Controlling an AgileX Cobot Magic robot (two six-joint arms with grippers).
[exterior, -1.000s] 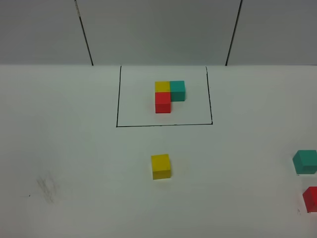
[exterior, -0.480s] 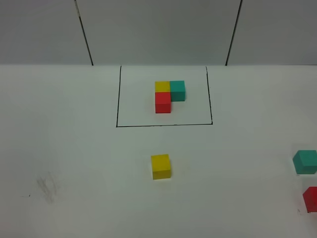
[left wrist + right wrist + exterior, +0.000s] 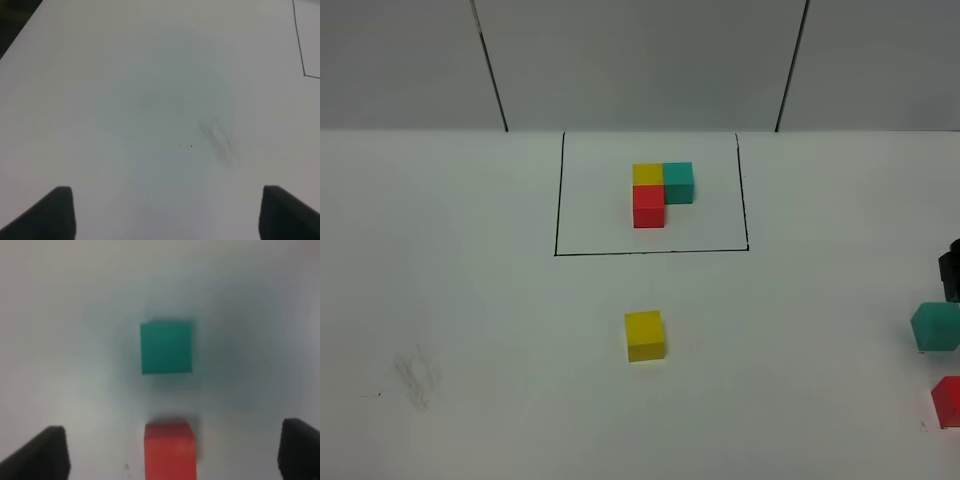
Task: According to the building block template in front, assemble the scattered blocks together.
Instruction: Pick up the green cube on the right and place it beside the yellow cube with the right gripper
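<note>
The building block template (image 3: 661, 191) is an L of yellow, teal and red cubes inside a thin black outline (image 3: 650, 252) at the back of the table. Of the scattered blocks, the yellow cube (image 3: 645, 335) sits near the middle. The teal cube (image 3: 935, 326) and the red cube (image 3: 948, 400) lie at the right edge. My right gripper (image 3: 171, 454) hangs open over the teal cube (image 3: 166, 348) and the red cube (image 3: 169, 452), holding nothing. A dark part of the right arm (image 3: 951, 272) shows just behind the teal cube. My left gripper (image 3: 167, 217) is open over bare table.
A grey smudge (image 3: 415, 378) marks the white table at the front left; it also shows as a smudge (image 3: 217, 137) in the left wrist view. A corner of the black outline (image 3: 300, 50) appears there too. A grey wall stands behind the table.
A dark part of my right arm has come into the exterior view at the right edge, just behind the teal cube. The cubes have not moved.
</note>
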